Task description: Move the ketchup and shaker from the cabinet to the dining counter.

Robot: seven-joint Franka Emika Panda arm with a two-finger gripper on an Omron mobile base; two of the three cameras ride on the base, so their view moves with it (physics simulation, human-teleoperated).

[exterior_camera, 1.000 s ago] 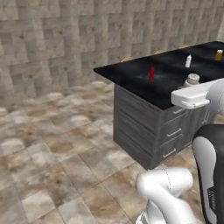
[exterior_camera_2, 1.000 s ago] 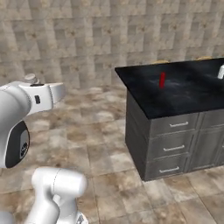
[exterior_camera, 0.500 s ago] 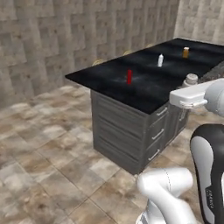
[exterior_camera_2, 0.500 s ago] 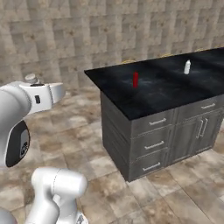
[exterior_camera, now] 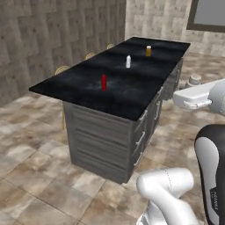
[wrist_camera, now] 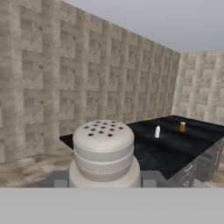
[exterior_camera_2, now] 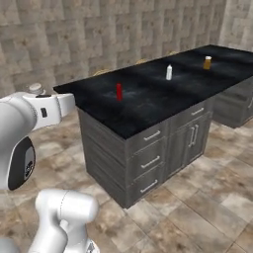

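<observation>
White arm [exterior_camera: 165,189], dark joints

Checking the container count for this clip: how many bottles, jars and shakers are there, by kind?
Red ketchup bottle, on the dining counter: 1
Slim white bottle, on the counter: 1
Amber jar, on the counter: 1
Shaker, held in the gripper: 1
Total: 4

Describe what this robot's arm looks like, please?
The arm is made of smooth, rounded white shells with dark grey-black joint sections between them. One dark section carries small pale lettering, too blurred to read. The small round grey top of the held shaker shows near its tip.
</observation>
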